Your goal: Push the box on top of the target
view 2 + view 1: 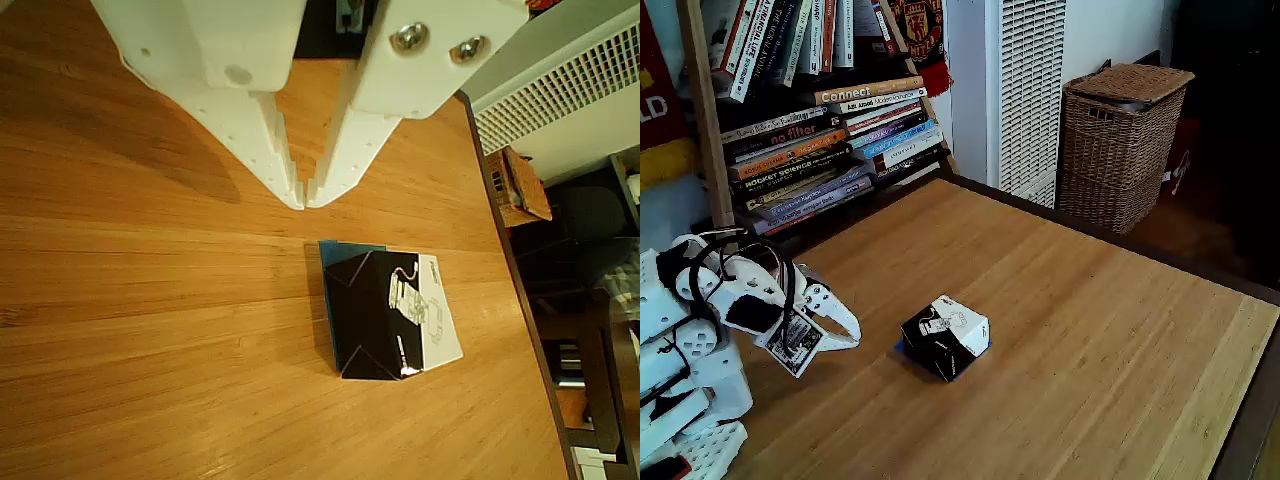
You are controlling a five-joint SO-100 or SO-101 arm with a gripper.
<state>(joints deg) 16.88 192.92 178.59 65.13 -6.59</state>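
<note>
I see the white plastic fingers (305,203) closed tip to tip, empty, hovering above the wooden tabletop (150,300). Just beyond their tips sits the small black-sided cardboard box with its white printed top (385,315), covering the blue tape square target (335,290); only a blue sliver shows along the box's near edges.

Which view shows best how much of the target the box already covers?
The other view: looking down, blue tape of the target peeks out along two edges of the box, so it covers nearly all. The fixed view shows the box obliquely, with a blue sliver at its base.
</note>
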